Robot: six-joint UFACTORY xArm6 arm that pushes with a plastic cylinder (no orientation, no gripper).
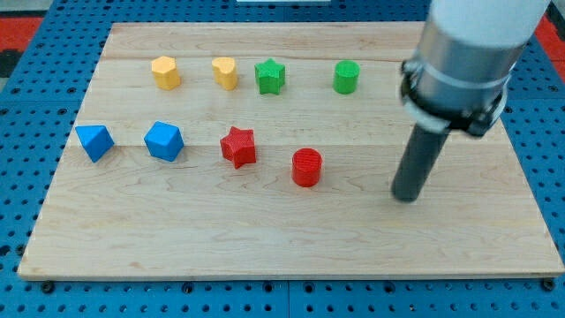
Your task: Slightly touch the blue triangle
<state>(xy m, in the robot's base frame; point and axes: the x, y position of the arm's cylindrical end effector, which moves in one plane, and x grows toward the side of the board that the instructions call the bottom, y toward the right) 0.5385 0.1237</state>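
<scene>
The blue triangle lies near the board's left edge. A blue cube-like block sits just to its right. My tip rests on the board at the view's right, far from the blue triangle, to the right of the red cylinder. The tip touches no block.
A red star lies mid-board. Along the top row stand a yellow hexagon-like block, a yellow heart-like block, a green star and a green cylinder. The wooden board sits on blue pegboard.
</scene>
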